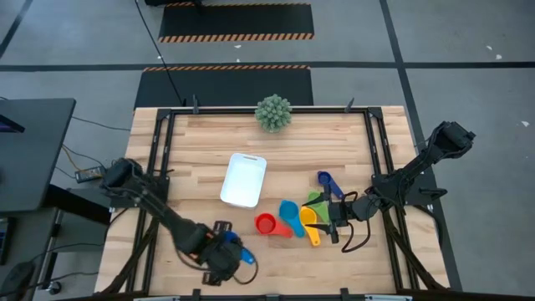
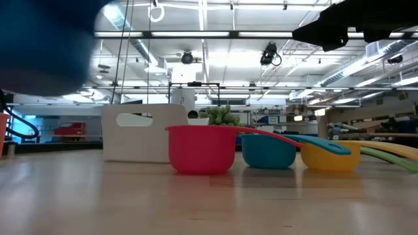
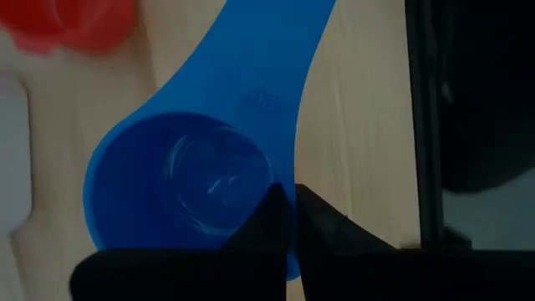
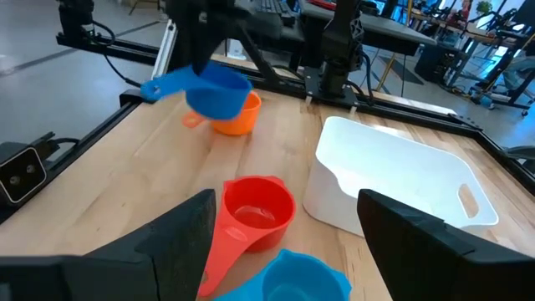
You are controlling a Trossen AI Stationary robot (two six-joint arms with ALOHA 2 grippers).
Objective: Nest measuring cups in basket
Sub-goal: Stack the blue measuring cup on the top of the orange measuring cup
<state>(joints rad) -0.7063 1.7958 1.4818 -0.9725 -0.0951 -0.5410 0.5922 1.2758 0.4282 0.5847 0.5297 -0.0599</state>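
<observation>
My left gripper (image 1: 226, 249) is near the table's near edge, shut on a blue measuring cup (image 4: 219, 92). That cup hangs just over an orange cup (image 4: 240, 119); whether the two touch I cannot tell. My right gripper (image 1: 336, 213) is open and level, right of the loose cups: red (image 1: 266, 223), light blue (image 1: 288, 211), yellow (image 1: 309, 219), green (image 1: 313, 198) and dark blue (image 1: 324, 178), all on the table. The white basket (image 1: 243, 179) stands on the table behind the red cup. In the low view a blue blur (image 2: 46, 52) fills the upper left. My left gripper (image 3: 288, 205) comes from above, pointing down, and has the blue cup by its bowl's rim (image 3: 280, 180), round to one side of the handle (image 3: 267, 58). One finger (image 3: 263, 221) seems inside the bowl and one (image 3: 326, 226) outside. The cup is mouth up, with its handle sticking out sideways.
A spiky green ball plant (image 1: 273, 113) sits at the table's far edge. Black frame rails (image 1: 159, 159) run along the left and right sides. Bare wood lies between the basket and the left rail. A cable (image 1: 355, 242) loops above the table by my right gripper.
</observation>
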